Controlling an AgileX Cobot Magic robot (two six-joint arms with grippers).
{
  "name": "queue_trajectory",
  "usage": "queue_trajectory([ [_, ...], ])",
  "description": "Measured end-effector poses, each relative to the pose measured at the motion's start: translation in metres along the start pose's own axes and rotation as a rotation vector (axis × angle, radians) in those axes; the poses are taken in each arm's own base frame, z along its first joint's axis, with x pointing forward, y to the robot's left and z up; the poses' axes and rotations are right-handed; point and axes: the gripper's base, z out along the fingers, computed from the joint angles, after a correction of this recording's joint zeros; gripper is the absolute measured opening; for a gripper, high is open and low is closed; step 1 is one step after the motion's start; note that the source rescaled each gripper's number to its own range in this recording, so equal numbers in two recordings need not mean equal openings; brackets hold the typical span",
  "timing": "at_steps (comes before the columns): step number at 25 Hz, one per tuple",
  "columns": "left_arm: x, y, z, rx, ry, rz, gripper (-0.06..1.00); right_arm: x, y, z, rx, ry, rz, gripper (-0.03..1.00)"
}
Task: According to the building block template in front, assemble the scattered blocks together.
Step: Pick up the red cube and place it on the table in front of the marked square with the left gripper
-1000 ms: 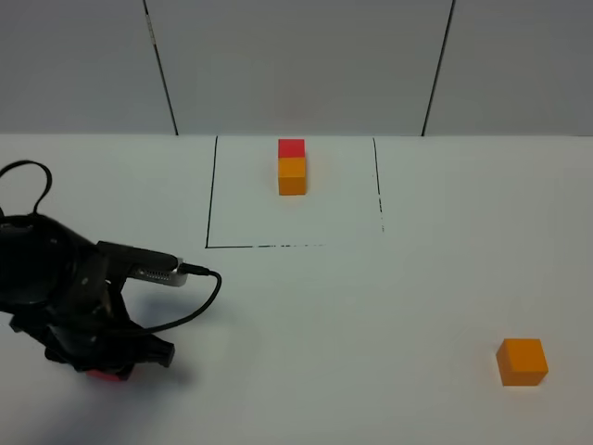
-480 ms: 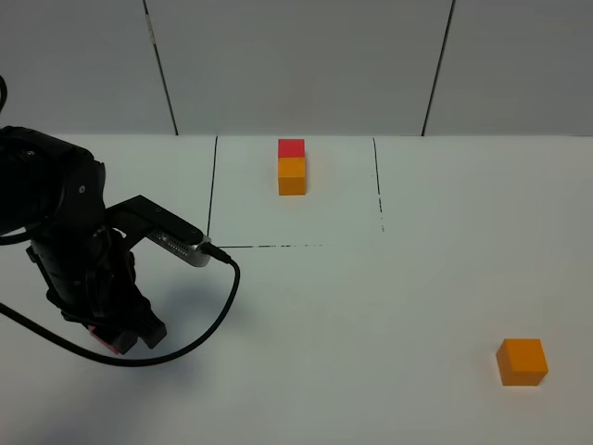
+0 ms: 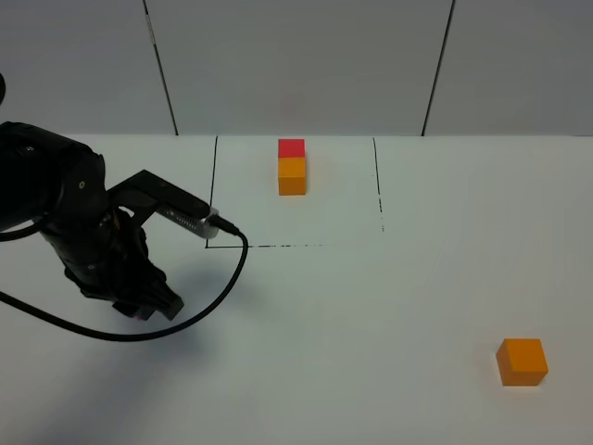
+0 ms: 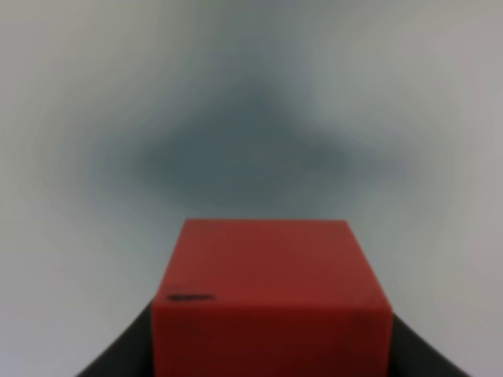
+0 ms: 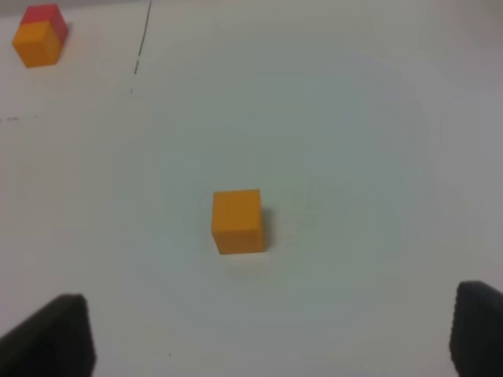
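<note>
The template (image 3: 292, 167), a small red cube joined to an orange one, stands inside a black-lined square at the back; it also shows in the right wrist view (image 5: 38, 35). My left gripper (image 3: 144, 309) is shut on the loose red cube (image 4: 271, 298) and holds it above the table at the left; the arm hides the cube almost fully in the high view. The loose orange cube (image 3: 522, 361) sits on the table at the front right. My right gripper (image 5: 267, 326) is open above the table, with the orange cube (image 5: 237, 221) ahead of it, between the lines of its fingers.
The black-lined square (image 3: 211, 246) marks the area around the template. The left arm's cable (image 3: 218, 287) loops down near the table beside the gripper. A grey panelled wall (image 3: 296, 65) closes the far edge of the white table.
My left arm has risen from the table's front left and moved right and toward the back, carrying the red cube. The orange cube and the template have not moved.
</note>
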Motion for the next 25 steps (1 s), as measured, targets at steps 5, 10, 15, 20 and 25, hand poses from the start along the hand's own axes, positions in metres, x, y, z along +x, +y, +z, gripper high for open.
queue_trajectory([
  [5,-0.008,0.002,-0.006,-0.013,-0.045,0.238,0.0,0.0,0.0,0.0,0.0,0.0,0.0,0.81],
  [10,-0.022,0.002,-0.009,0.032,-0.014,0.392,0.0,0.0,0.0,0.0,0.0,0.0,0.0,0.81],
  [15,-0.046,0.0,0.005,0.086,0.075,0.44,0.0,0.0,0.0,0.0,0.0,0.0,0.0,0.81],
  [20,-0.079,-0.031,0.018,0.097,0.109,0.549,0.0,0.0,0.0,0.0,0.0,0.0,0.0,0.81],
  [25,-0.103,-0.07,0.038,0.055,0.149,0.705,0.0,0.0,0.0,0.0,0.0,0.0,0.0,0.81],
])
